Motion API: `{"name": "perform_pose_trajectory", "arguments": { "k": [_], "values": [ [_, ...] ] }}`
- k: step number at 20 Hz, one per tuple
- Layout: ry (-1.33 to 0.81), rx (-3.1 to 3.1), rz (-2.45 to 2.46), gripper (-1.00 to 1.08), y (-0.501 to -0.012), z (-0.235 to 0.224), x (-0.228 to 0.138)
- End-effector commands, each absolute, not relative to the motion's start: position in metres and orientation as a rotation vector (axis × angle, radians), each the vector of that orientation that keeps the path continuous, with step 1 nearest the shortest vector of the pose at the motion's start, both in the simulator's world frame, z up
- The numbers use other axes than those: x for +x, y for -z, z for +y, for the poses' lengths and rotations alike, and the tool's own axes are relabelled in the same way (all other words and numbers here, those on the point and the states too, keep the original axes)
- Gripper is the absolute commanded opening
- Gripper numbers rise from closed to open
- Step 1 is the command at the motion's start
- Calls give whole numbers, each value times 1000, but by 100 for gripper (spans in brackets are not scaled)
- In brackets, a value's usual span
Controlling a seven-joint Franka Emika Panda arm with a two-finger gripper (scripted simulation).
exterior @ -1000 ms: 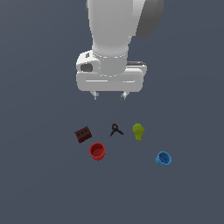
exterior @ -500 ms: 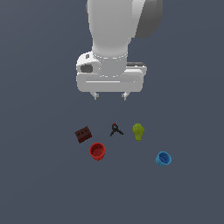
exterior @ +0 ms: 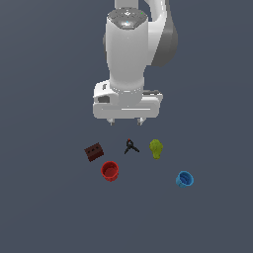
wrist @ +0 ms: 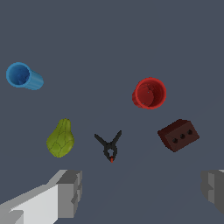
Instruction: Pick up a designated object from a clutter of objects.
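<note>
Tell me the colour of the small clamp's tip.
Red, on the black clamp; the wrist view shows it best.

Black clamp (exterior: 131,147), red-tipped; red cup (exterior: 109,171); blue cup (exterior: 184,179).

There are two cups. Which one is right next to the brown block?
The red cup. It sits close beside the dark red-brown block, while the blue cup lies far off on the exterior view's right, past the yellow-green lumpy thing.

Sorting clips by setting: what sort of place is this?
Likely a simulated pick-from-clutter bench: a flat, featureless grey floor, a rendered gripper hanging open above it, and small loose props like the black clamp and red cup.
</note>
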State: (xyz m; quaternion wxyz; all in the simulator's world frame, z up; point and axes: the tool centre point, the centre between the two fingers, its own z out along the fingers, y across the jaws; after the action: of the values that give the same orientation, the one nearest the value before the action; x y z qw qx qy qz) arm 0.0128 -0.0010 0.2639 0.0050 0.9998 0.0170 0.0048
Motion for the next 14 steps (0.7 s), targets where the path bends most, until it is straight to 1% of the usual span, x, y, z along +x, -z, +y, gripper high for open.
{"name": "perform_pose_trajectory", "arguments": {
  "k": [1,7,14],
  "values": [
    [-13,3131,76,100,-242,1,12],
    [-8,3130,141,100,-180,8,5],
    [-4,3130,213,100,-116,15,-13]
  ]
}}
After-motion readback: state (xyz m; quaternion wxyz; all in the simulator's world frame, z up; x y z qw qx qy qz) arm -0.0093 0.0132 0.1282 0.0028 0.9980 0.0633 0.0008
